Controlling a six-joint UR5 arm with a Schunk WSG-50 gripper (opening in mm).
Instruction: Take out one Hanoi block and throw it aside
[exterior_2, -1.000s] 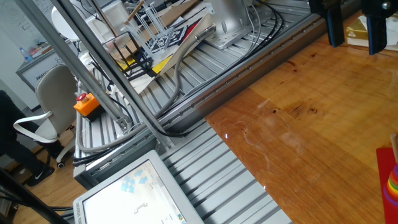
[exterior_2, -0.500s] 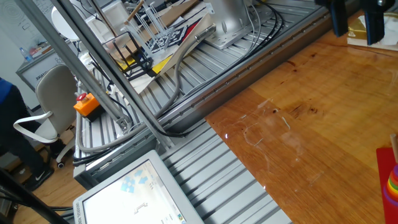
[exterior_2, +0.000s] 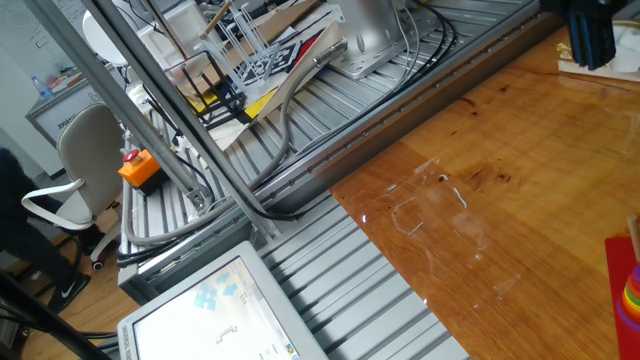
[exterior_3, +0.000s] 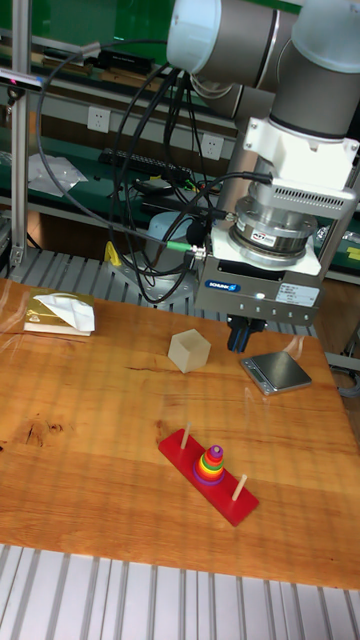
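The purple block, if it is on the tower, is too small to pick out: the stack of rainbow rings (exterior_3: 209, 464) sits on the middle peg of a red base (exterior_3: 213, 476) near the front right of the wooden table (exterior_3: 90, 420), its top looking purplish. Behind it the gripper (exterior_3: 252, 334) hangs upright from the grey arm (exterior_3: 300, 90), fingers pointing down, seen edge-on, so I cannot tell whether they are apart or together. Its body carries small writing too blurred to read. A pale cube (exterior_3: 189, 350) stands left of the gripper, a small scale (exterior_3: 276, 372) right, a yellow packet (exterior_3: 58, 311) far left. Bare wood lies left of the base.
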